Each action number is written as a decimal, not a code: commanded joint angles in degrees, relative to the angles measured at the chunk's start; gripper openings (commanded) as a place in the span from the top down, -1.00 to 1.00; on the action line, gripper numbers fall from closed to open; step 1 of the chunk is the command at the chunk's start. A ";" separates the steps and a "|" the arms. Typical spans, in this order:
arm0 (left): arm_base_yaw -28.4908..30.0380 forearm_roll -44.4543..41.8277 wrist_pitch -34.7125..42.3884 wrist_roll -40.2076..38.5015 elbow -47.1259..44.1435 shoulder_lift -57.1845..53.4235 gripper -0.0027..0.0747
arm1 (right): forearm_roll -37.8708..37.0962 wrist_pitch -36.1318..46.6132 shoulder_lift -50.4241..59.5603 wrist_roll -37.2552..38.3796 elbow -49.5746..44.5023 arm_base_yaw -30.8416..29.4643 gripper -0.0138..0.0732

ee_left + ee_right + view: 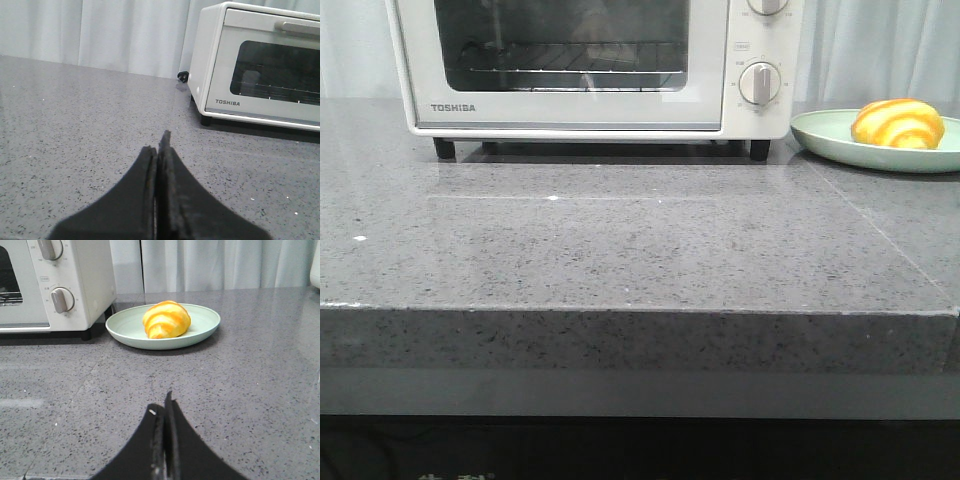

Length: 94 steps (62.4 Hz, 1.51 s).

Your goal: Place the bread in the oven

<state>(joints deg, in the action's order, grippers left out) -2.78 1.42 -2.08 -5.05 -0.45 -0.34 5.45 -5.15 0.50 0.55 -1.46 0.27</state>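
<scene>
The bread [897, 123] [166, 319], a glossy orange and yellow striped roll, lies on a pale green plate [820, 131] [200, 330] at the back right of the grey counter. The cream-white TOSHIBA oven [570, 108] [215, 60] [90, 285] stands at the back with its glass door closed and a wire rack visible inside. My left gripper [159, 145] is shut and empty, low over the counter well short of the oven. My right gripper [164, 402] is shut and empty too, a good distance in front of the plate. Neither gripper shows in the front view.
White curtains [100, 30] hang behind the grey speckled counter [640, 250]. The counter's front edge [640, 312] runs across the front view. A black cable end [183, 76] lies beside the oven's back corner. Round dials [760, 83] sit on the oven's right panel.
</scene>
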 commanded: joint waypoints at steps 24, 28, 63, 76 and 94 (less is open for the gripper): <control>0.07 0.12 4.63 -0.21 -1.33 -1.23 0.98 | 0.03 4.79 1.25 -0.55 -0.22 -0.35 0.84; 0.07 0.12 4.63 -0.21 -1.33 -1.23 0.98 | 0.03 4.79 1.25 -0.55 -0.22 -0.35 0.84; 0.07 0.12 5.26 -0.21 2.35 -1.04 0.98 | 0.03 4.71 1.25 -0.55 3.36 -0.35 0.84; 0.07 0.12 -4.85 -0.21 14.96 -0.56 0.98 | -0.88 -2.63 0.03 -0.55 14.44 -0.35 0.84; 0.07 0.02 -19.67 -0.21 33.99 11.99 0.98 | -4.49 -14.04 -11.37 -0.55 33.85 -0.35 0.84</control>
<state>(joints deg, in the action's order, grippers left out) -2.78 1.42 -21.34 -5.05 28.10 6.27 2.12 -20.49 -6.26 0.55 26.53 0.27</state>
